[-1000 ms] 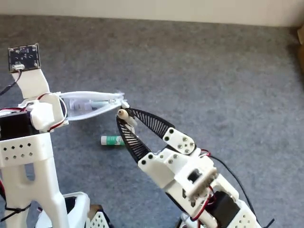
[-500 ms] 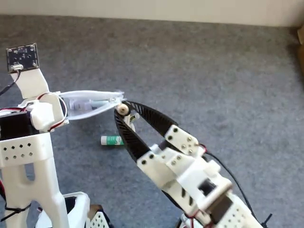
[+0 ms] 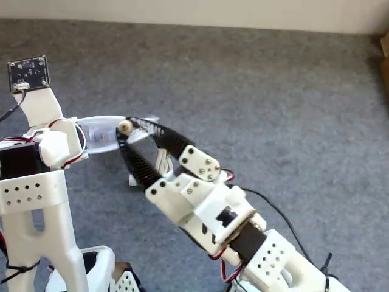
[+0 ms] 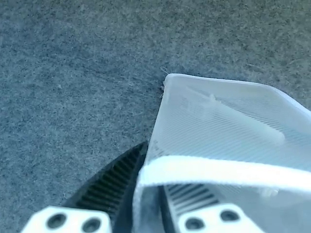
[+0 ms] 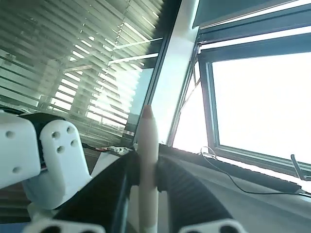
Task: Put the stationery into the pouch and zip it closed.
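A translucent white pouch (image 3: 100,131) hangs just above the grey carpet, and my left gripper (image 4: 150,194) is shut on its edge. In the left wrist view the pouch (image 4: 218,126) shows a pale stick-shaped item inside. My right gripper (image 3: 124,129) is shut on a white pen (image 3: 125,126), whose round end sits at the pouch's upper edge. In the right wrist view the pen (image 5: 147,145) stands upright between the black fingers (image 5: 175,179). A small white end of the glue stick (image 3: 131,180) peeks out beside the right gripper's lower finger.
The left arm's white body (image 3: 36,182) fills the near left, with a camera board (image 3: 29,73) above it. The right arm (image 3: 231,225) crosses from the near right. Open grey carpet (image 3: 273,91) lies beyond and to the right.
My right gripper has carried the pen leftwards, from the pouch's right tip to over its top edge. It now covers most of the glue stick. The left arm and pouch have stayed put.
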Tool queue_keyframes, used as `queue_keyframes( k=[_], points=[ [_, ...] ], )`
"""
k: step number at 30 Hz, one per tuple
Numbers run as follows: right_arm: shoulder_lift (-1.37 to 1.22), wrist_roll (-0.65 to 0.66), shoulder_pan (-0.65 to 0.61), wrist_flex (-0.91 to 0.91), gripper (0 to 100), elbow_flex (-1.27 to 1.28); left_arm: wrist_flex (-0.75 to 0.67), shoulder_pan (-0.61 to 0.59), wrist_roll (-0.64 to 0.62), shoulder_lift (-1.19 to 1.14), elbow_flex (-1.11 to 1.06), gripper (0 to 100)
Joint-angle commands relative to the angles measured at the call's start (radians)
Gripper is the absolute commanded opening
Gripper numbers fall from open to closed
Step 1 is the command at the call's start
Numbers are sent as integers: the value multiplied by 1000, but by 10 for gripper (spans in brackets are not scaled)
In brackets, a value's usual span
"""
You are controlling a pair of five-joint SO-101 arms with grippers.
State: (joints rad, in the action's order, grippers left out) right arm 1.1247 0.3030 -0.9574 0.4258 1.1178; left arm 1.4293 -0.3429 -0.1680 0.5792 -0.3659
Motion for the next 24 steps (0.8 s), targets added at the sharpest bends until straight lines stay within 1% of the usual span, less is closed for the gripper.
queue_keyframes(
  k=[1,24],
  points=[
    [-33,11,-30,25,5,-79,-15,16,-12,-1,-24,7],
    [-331,14,-25,33,5,-84,-11,13,-11,-1,-25,7]
  ],
)
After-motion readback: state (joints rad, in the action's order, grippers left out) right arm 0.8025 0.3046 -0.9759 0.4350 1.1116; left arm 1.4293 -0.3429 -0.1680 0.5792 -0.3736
